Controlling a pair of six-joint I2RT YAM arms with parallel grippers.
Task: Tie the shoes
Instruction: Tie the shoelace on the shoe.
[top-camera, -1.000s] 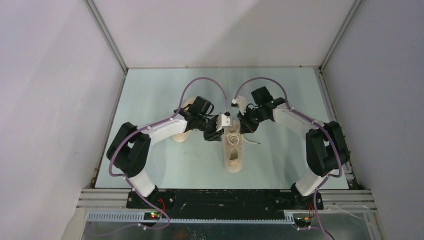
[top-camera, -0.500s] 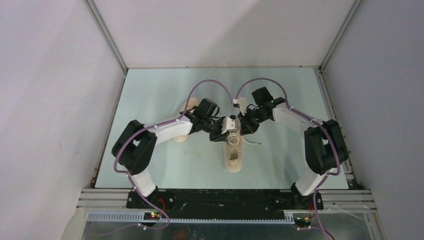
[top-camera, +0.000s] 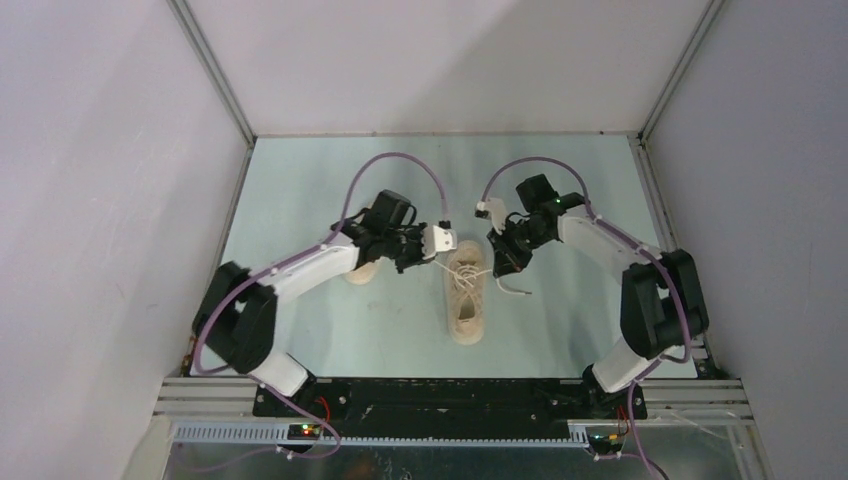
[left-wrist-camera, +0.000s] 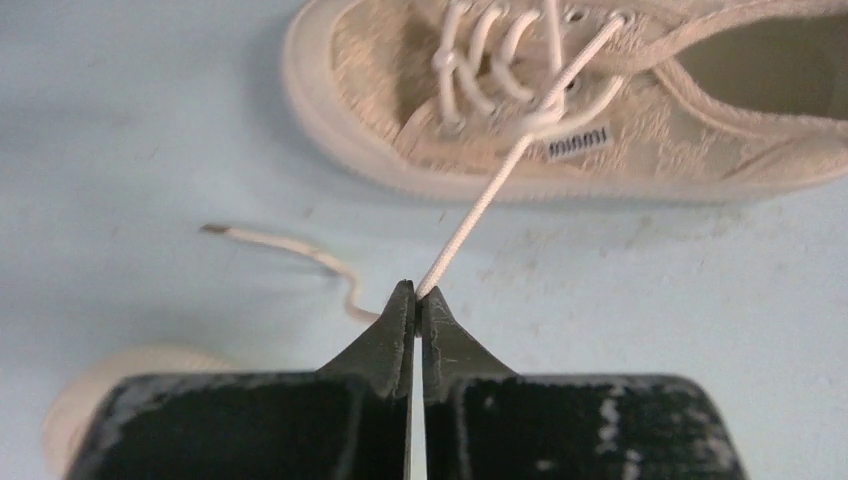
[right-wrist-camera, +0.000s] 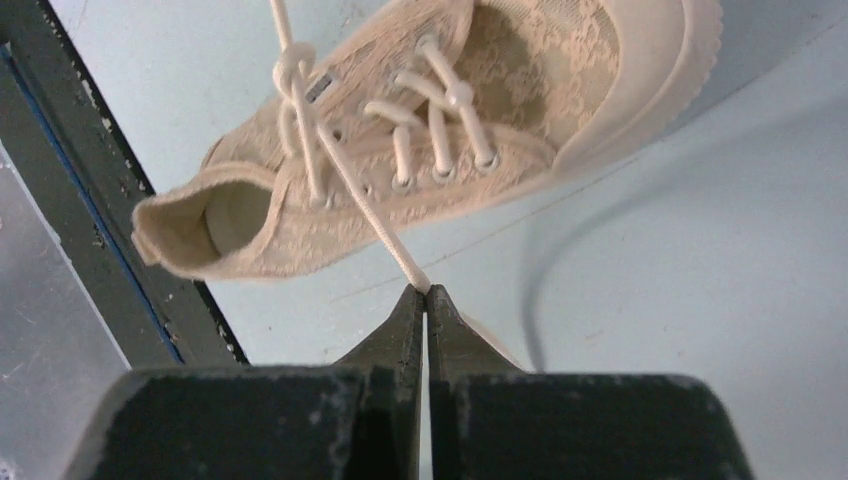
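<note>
One cream-beige shoe (top-camera: 466, 302) lies mid-table, toe toward the far wall; in the left wrist view this shoe (left-wrist-camera: 600, 120) lies on its sole, seen from the side. My left gripper (left-wrist-camera: 417, 293) is shut on one off-white lace (left-wrist-camera: 480, 200), stretched taut to a crossing (left-wrist-camera: 545, 120) over the eyelets. My right gripper (right-wrist-camera: 427, 290) is shut on the other lace (right-wrist-camera: 360, 190), also taut. From above, the left gripper (top-camera: 432, 257) and right gripper (top-camera: 500, 268) flank the shoe. The second shoe (top-camera: 360, 272) is mostly hidden under my left arm.
A loose lace tail (top-camera: 515, 290) trails on the pale blue table (top-camera: 300, 180) right of the shoe; another tail (left-wrist-camera: 290, 252) lies beside the left gripper. Grey walls enclose the table on three sides. A metal rail (top-camera: 450, 385) runs along the near edge.
The left gripper, open over the shoe's laces earlier, has shut on a lace and drawn back leftward. The right gripper has shifted right with its lace, tightening both.
</note>
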